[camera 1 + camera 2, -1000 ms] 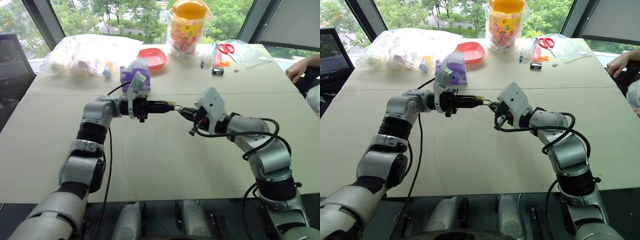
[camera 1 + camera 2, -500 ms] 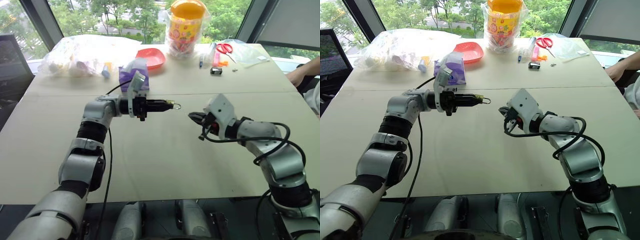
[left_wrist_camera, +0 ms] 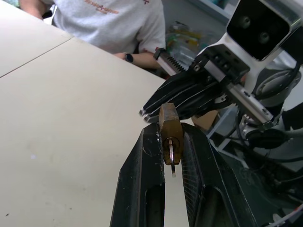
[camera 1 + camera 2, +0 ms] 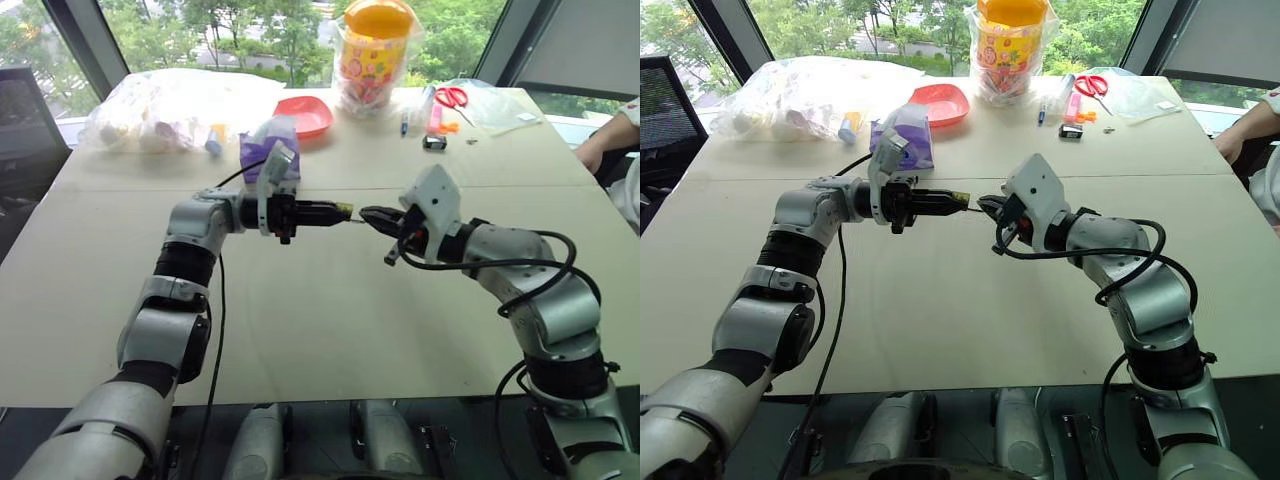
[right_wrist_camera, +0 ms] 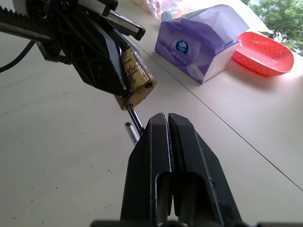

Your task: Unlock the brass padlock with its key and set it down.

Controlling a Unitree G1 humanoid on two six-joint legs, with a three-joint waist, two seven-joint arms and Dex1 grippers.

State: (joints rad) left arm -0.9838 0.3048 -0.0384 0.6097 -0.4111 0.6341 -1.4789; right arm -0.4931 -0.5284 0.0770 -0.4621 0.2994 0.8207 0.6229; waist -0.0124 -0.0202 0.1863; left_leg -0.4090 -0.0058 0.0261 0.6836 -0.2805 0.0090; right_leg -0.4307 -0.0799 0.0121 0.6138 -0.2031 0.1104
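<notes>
The left gripper [image 3: 171,142] pinches the brass padlock [image 3: 170,132] in the air above the table [image 4: 320,300], its shackle swung open (a thin silvery leg hangs free). Facing it, the right gripper [image 5: 168,124] has its fingers pressed together just beside the padlock. A purple tissue pack [image 5: 208,42] lies behind the padlock.

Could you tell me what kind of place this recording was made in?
Probably an office or meeting room: a large pale table beside tall windows with trees outside, and scissors and a tissue pack at its far end.
</notes>
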